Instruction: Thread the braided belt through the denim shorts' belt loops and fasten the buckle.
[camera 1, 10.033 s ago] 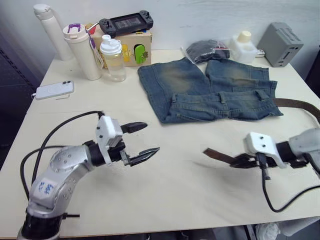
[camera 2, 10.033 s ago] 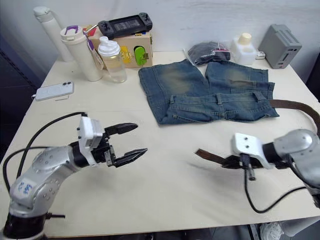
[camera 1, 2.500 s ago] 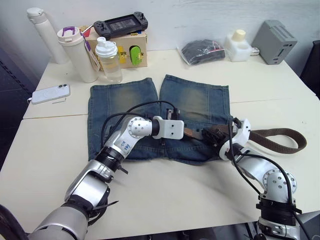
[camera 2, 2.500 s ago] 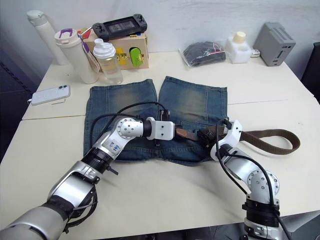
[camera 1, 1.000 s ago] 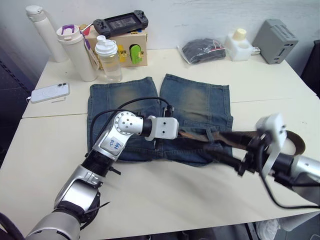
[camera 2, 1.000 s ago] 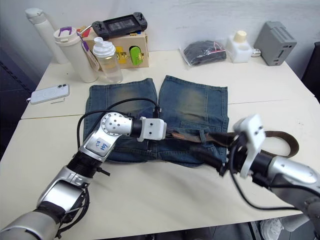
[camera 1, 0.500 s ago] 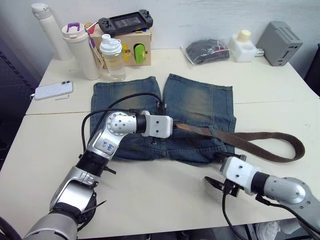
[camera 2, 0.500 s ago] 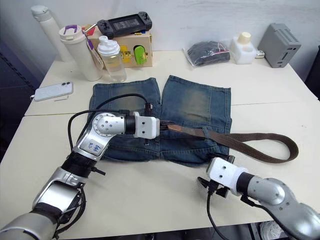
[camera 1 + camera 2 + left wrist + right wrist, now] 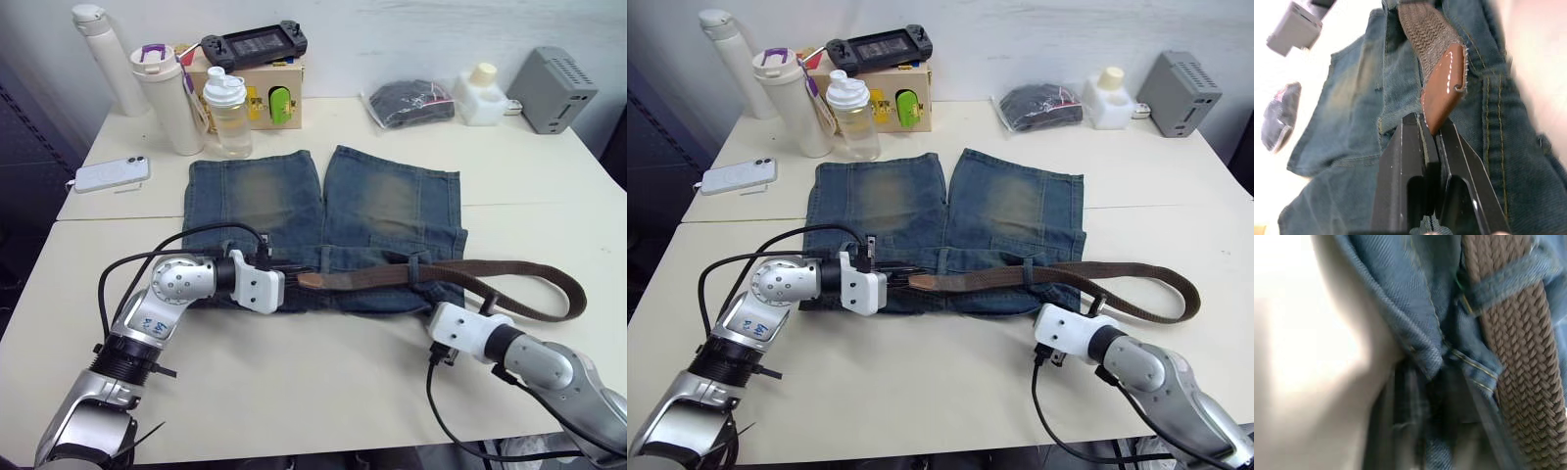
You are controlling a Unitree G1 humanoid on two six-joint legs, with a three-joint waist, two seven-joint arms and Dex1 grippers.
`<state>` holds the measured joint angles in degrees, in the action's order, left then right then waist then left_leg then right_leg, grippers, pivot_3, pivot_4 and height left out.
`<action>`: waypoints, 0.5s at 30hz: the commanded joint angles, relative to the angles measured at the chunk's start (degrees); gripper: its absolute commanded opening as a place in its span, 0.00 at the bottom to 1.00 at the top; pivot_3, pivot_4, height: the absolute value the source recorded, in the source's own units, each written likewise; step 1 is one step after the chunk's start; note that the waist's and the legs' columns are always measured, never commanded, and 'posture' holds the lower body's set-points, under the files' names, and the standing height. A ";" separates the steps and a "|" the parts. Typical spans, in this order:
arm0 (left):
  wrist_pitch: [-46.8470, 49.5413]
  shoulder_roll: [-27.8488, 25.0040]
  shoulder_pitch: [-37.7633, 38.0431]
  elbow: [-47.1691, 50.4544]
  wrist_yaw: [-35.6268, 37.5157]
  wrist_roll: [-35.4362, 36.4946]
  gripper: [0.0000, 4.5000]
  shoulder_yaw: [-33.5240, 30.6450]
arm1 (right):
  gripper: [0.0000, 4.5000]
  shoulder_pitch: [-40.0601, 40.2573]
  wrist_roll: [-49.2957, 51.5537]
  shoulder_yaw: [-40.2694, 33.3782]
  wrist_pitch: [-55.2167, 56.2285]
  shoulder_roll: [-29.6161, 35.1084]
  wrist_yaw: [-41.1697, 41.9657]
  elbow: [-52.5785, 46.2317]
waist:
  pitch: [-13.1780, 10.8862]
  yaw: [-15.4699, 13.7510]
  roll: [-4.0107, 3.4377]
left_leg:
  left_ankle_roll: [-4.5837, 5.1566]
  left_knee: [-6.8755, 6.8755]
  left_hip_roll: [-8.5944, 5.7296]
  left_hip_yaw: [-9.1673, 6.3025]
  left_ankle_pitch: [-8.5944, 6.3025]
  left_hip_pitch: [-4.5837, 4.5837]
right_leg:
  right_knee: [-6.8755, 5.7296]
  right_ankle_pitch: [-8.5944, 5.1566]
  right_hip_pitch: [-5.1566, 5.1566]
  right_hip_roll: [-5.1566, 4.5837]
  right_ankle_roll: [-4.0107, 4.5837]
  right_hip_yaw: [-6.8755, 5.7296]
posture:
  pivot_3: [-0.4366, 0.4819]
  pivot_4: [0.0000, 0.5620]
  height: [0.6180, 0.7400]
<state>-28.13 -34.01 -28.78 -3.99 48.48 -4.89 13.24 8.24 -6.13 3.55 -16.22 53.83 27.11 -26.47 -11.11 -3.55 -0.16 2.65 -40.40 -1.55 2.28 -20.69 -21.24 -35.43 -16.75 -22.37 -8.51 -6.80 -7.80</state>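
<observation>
Pale wooden table [image 9: 323, 392] fills the room's centre, and the denim shorts [image 9: 323, 230] lie flat in the middle of it, waistband toward the robot. Since a moment ago the braided belt [image 9: 509, 279] has travelled leftward along that waistband: its tan tip [image 9: 1442, 90] now pokes out past the middle, and the left gripper [image 9: 1425, 147] has backed off toward nine o'clock, fingers pinched nearly together with the tip wedged between them. So one belt loop [image 9: 1508, 276], at the right of the waistband, is threaded; the loops farther left are still to do, I reckon. The right gripper [image 9: 1058, 345] has dropped to the waistband's four o'clock corner; open or closed, I cannot tell. The belt's slack loops out to three o'clock. No buckle to be seen. Crowding the far edge: a white flask [image 9: 103, 59], tumbler [image 9: 167, 98], shaker bottle [image 9: 227, 113], phone [image 9: 111, 173], handheld console [image 9: 253, 42], bagged dark bundle [image 9: 409, 100], grey box [image 9: 560, 90]. None blocks the way.
</observation>
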 commanded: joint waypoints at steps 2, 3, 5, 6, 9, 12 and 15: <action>-0.20 1.43 -0.38 2.43 -3.11 -0.69 0.00 -0.95 | 0.01 2.23 -1.17 -7.98 1.53 2.70 2.38 4.29 | 0.00 -0.32 -0.01 | 0.01 0.00 -0.04 0.00 0.00 0.00 | -0.04 0.00 0.00 0.02 -0.01 0.00 | 0.48 0.27 0.59; -0.20 1.73 -0.53 2.37 -3.47 -1.02 0.00 -0.78 | 0.01 2.51 -1.20 -8.64 2.62 3.08 2.97 4.81 | 0.00 -0.33 -0.01 | 0.01 0.00 -0.04 0.00 0.00 0.00 | -0.05 0.00 -0.01 0.04 -0.01 -0.01 | 0.48 0.27 0.59; -0.19 2.28 -0.73 2.31 -4.06 -1.56 0.00 -0.51 | 0.01 2.93 -0.67 -9.38 4.65 3.17 4.49 4.92 | 0.00 -0.27 -0.01 | 0.01 0.01 -0.02 0.00 0.01 -0.01 | -0.07 0.00 -0.03 0.06 -0.01 -0.02 | 0.48 0.27 0.59; -0.21 2.48 -0.79 2.30 -4.29 -1.74 0.00 -0.41 | 0.01 3.07 -0.23 -9.55 5.42 2.97 5.29 4.65 | -0.01 -0.25 -0.03 | 0.01 0.01 0.01 0.00 0.01 -0.01 | -0.08 0.00 -0.04 0.06 0.00 -0.02 | 0.48 0.27 0.59; 0.09 3.56 -0.78 2.49 -5.12 -2.21 0.00 -0.05 | 0.01 3.74 4.68 -9.83 2.98 0.59 8.89 -0.02 | -0.01 -0.22 -0.03 | 0.01 0.01 0.02 0.01 0.01 -0.01 | -0.10 0.00 -0.05 0.08 0.00 -0.03 | 0.48 0.27 0.59; 0.43 4.60 -0.79 3.06 -5.74 -2.50 0.00 0.18 | 0.01 3.32 9.40 -11.83 -2.55 -1.69 10.54 -3.83 | -0.01 0.02 -0.03 | 0.01 0.01 0.03 0.01 0.01 -0.01 | -0.10 0.00 -0.05 0.08 0.00 -0.03 | 0.48 0.27 0.59; 0.30 5.51 -0.69 3.48 -6.46 -2.89 0.00 0.52 | 0.21 0.69 16.84 -17.09 -11.28 -5.25 10.22 -6.40 | -0.01 0.45 -0.03 | 0.01 0.01 0.04 0.00 0.00 -0.01 | -0.10 0.00 -0.05 0.05 0.00 -0.01 | 0.48 0.27 0.59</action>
<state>-27.41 -28.93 -28.83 -2.94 43.09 -7.50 13.58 10.38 6.43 -9.29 -23.99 49.24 37.42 -29.67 -11.12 -3.10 -0.19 2.65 -40.39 -1.51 2.28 -20.69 -21.26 -35.51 -16.75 -22.42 -8.46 -6.80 -7.82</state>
